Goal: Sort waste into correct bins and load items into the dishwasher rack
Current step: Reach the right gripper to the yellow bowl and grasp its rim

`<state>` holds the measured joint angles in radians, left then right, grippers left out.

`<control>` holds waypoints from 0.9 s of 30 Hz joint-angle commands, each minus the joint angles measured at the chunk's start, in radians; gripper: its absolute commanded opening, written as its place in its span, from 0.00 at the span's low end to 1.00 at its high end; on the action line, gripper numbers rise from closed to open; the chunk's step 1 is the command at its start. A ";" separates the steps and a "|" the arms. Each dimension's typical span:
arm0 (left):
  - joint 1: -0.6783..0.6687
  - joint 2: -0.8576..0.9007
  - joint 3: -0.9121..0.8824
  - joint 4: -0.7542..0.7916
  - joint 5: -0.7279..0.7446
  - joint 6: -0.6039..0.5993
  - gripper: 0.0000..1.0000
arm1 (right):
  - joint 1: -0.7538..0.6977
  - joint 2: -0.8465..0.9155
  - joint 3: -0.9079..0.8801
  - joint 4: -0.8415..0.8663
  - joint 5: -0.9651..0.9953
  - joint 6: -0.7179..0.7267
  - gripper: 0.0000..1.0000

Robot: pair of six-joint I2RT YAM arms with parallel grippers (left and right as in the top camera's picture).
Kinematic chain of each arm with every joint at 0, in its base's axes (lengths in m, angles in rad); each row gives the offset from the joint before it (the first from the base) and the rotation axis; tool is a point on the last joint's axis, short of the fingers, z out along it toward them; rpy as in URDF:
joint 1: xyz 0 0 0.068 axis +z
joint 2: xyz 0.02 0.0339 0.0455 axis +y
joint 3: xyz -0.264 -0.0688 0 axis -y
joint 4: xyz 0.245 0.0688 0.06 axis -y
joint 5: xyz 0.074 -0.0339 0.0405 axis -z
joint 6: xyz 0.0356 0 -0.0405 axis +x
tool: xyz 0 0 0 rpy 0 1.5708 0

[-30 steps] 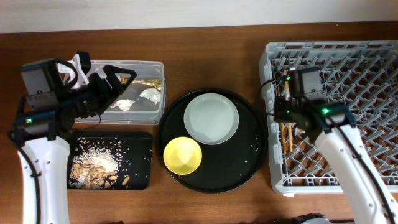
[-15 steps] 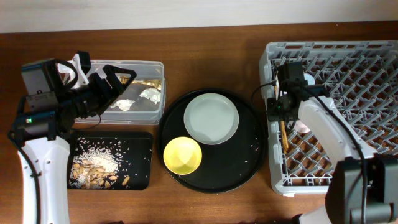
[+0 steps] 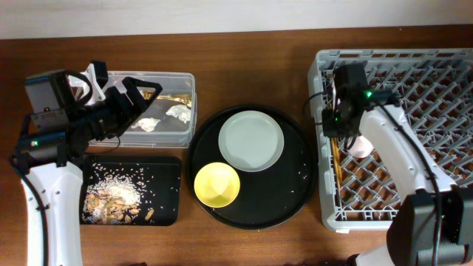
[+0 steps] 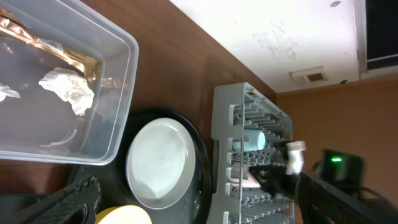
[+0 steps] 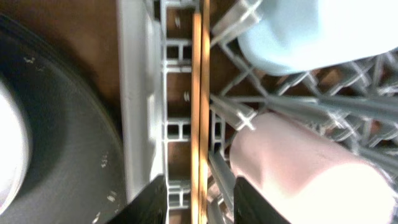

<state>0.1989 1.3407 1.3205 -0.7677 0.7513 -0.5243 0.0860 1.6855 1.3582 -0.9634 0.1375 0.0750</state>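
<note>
The right tool (image 5: 199, 188) hangs over the left edge of the dishwasher rack (image 5: 140, 93). Its two fingers stand apart on either side of the wooden chopsticks (image 5: 198, 93) without pinching them. The sticks lie lengthwise in a slot of the lattice, running up the middle of the wrist view, and appear to rest on the rack rather than in a grip.

To finish this placement well, the jaws should probably spread a little more. The lift should then go straight up, so that neither finger drags the sticks out or catches a peg. The pink cup (image 5: 292, 168) sits just beside the right-hand finger at lower right, so any sideways drift risks nudging it. The light blue cup (image 5: 298, 31) lies beyond it at upper right.

Across the rack wall, the round black tray (image 3: 295, 188) at centre frame holds the pale plate (image 3: 251, 140) and the yellow bowl (image 3: 216, 184), both yet to be loaded.

Farther left on the table (image 3: 244, 52), food scraps (image 3: 111, 199) lie in the black rectangular tray (image 3: 166, 188). Above it, the clear tub (image 3: 177, 133) holds tissue wads (image 4: 68, 90) and a gold foil wrapper (image 4: 43, 46). The left tool (image 3: 137, 103) waits over the tub, wide open and empty.
</note>
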 commanded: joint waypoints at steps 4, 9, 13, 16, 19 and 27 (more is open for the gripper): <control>0.005 0.000 0.007 -0.001 0.007 -0.005 0.99 | 0.006 -0.030 0.287 -0.283 -0.344 0.004 0.36; 0.005 0.000 0.007 -0.001 0.007 -0.005 0.99 | 0.064 -0.030 0.254 -0.331 -0.605 0.004 0.36; 0.005 0.000 0.007 -0.001 0.007 -0.005 0.99 | 0.206 -0.029 0.182 -0.293 -0.605 0.011 0.39; 0.005 0.000 0.007 -0.001 0.008 -0.005 0.99 | 0.320 -0.028 0.116 -0.228 -0.605 0.035 0.41; 0.005 0.000 0.007 -0.001 0.007 -0.005 0.99 | 0.436 -0.028 0.039 -0.125 -0.605 0.087 0.42; 0.005 0.000 0.007 -0.001 0.008 -0.005 0.99 | 0.735 -0.026 -0.119 0.224 -0.560 0.092 0.55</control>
<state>0.1989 1.3407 1.3205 -0.7685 0.7513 -0.5243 0.7494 1.6615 1.2758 -0.8021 -0.4545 0.1608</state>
